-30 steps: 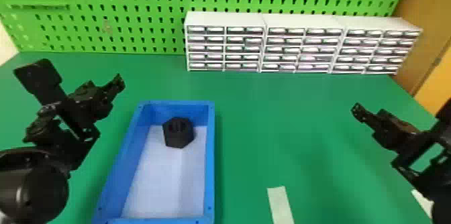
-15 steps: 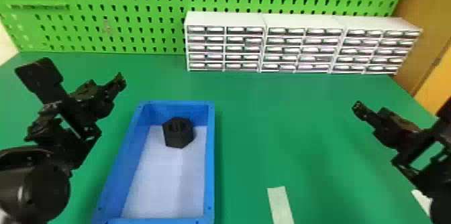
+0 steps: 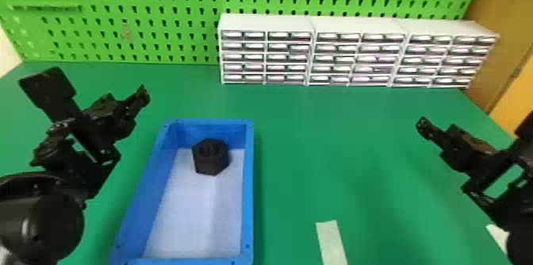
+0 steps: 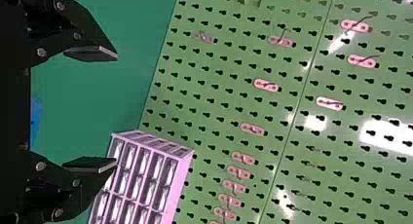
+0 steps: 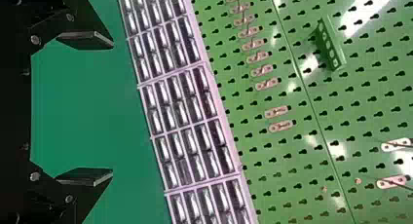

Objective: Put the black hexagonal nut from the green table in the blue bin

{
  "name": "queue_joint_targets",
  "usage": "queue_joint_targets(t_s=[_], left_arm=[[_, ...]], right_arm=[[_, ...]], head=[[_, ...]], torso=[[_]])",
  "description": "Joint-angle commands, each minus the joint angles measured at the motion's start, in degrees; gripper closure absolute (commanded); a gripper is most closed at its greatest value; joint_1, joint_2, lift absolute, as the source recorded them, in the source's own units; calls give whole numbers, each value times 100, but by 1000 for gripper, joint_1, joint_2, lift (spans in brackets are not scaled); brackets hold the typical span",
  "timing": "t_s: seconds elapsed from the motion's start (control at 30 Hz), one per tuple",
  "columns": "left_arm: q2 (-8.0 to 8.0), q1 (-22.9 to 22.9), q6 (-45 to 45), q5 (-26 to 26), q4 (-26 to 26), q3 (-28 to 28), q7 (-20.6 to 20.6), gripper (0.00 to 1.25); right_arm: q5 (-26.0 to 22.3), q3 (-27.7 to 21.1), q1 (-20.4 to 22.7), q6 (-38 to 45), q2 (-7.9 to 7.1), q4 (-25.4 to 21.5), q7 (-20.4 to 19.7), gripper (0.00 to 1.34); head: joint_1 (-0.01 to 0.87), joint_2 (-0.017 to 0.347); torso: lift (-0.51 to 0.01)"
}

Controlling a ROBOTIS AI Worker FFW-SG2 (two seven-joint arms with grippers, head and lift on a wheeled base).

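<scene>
Hanging above the green surface (image 3: 337, 145) at the left, the left tool (image 3: 126, 96) has its fingers wide apart, with empty space between them. Behind it a green pegboard (image 3: 158, 46) stands along the far edge of the surface and runs on to the right. Next comes the blue bin (image 3: 248, 189), near the left tool but apart from it. The black nut (image 3: 211, 159) is inside, on the white floor near the far end, its hole facing up. Further right, white drawers (image 3: 265, 22) stand in a row against the pegboard. Nearer, to the right of the bin, a pale strip (image 3: 331, 240) lies on the surface. Over the right side hangs the right tool (image 3: 438, 127), also spread wide and empty, well apart from the bin.
</scene>
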Motion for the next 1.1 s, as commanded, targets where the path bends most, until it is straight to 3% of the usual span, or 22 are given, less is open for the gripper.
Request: queue_joint_targets(t_s=[0.0,1.07], left_arm=[[-7,-9,0,0,0,6,0,479],[-16,-9,0,-9,0,-3,0,479]], right_arm=[[9,5,-9,0,-6,0,0,344],[44,76,-18,62,-42,26,0,344]], head=[[691,9],[691,9]], torso=[[-97],[-97]])
